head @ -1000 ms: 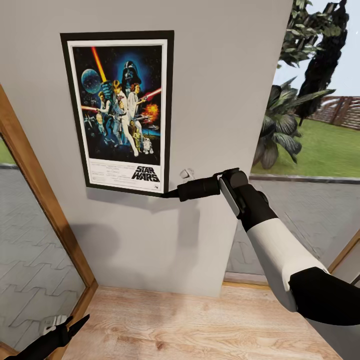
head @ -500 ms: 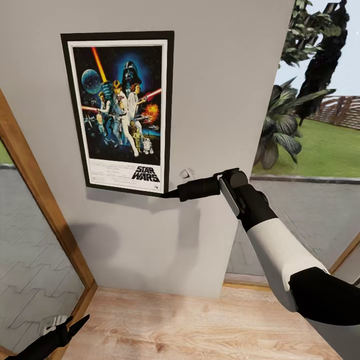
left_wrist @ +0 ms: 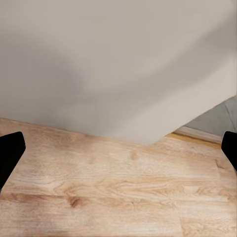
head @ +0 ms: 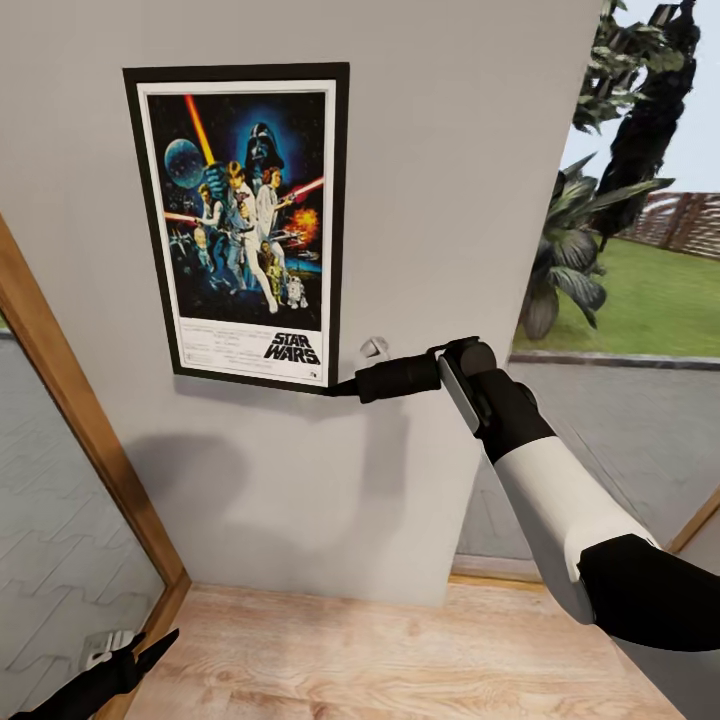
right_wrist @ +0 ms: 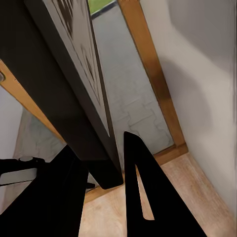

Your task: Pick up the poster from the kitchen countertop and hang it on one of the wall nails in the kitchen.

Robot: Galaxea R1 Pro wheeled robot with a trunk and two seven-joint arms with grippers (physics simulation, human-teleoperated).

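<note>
The left gripper (head: 140,650) hangs low over the wooden floor (head: 400,660), fingers spread apart in its wrist view; the right wrist view shows the right gripper (right_wrist: 111,163) clamped on the poster (head: 245,225) at its lower right corner; the poster is held upright in the air in front of the grey wall (head: 450,150), bare wall free beside it.

A home interior beside a garden.
A grey wall (head: 440,150), wood floor (head: 380,660), wood-framed glazing (head: 90,440) and a lawn (head: 650,300) outside are seen.
</note>
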